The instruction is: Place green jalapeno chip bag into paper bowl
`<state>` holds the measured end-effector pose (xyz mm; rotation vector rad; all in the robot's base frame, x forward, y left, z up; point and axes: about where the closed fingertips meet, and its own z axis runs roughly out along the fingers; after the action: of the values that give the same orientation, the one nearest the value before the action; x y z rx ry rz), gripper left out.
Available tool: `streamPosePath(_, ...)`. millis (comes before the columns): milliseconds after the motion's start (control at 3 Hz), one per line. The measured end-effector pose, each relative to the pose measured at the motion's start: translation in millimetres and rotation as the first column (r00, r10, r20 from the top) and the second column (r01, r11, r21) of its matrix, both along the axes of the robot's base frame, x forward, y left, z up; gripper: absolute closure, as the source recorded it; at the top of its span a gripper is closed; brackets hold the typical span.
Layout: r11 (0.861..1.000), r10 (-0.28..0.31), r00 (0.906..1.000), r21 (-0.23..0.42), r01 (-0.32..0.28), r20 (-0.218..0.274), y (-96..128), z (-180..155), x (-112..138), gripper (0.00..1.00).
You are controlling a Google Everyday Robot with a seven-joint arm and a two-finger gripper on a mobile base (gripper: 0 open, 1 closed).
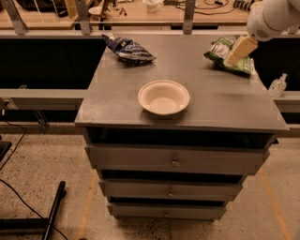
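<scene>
The green jalapeno chip bag (pixel 217 48) is seen lying at the far right corner of the grey cabinet top (pixel 215 105), close to its right edge. The gripper (pixel 237 53) is held over the near half of that bag, hanging from a white arm (pixel 271 17) that enters from the upper right corner. Only a cream-coloured part of the gripper is shown, slanting down towards the bag. Whether the claw is spread or pressed together cannot be told, nor whether the bag is touched.

The paper bowl (pixel 164 97) is set upright near the middle of the top, slightly towards the front edge, well apart from the green bag. Nothing is seen inside it. The bare grey surface between bag and bowl is not crossed by any other object.

A dark blue and white chip bag (pixel 128 48) is found at the far left of the top, well apart from both bowl and green bag. Three shut drawers (pixel 176 161) are stacked beneath the top. A small clear pump bottle (pixel 277 86) is placed on the ledge just right of the cabinet. A cluttered wooden workbench (pixel 140 14) is seen behind. On the speckled floor at the left, a black cable (pixel 17 138) and a black bar (pixel 53 210) are laid.
</scene>
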<state>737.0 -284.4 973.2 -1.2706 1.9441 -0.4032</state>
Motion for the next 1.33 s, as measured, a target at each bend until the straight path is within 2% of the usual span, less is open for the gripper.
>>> streamPosePath(333, 0.982, -0.128, 0.9918, 0.137, 0.127, 0.001, 4.8, -19.4, 67.8, 0.00)
streamPosePath(667, 0.959, -0.194, 0.9810, 0.208, 0.191, -0.004, 0.6, -17.1, 79.5, 0.00)
streamPosePath(1000, 0.955, -0.201, 0.9792, 0.219, 0.202, -0.030, 0.8, -25.0, 80.2, 0.00)
streamPosePath(1333, 0.918, -0.219, 0.9736, 0.323, 0.228, -0.063, -5.5, -32.0, 81.1, 0.00)
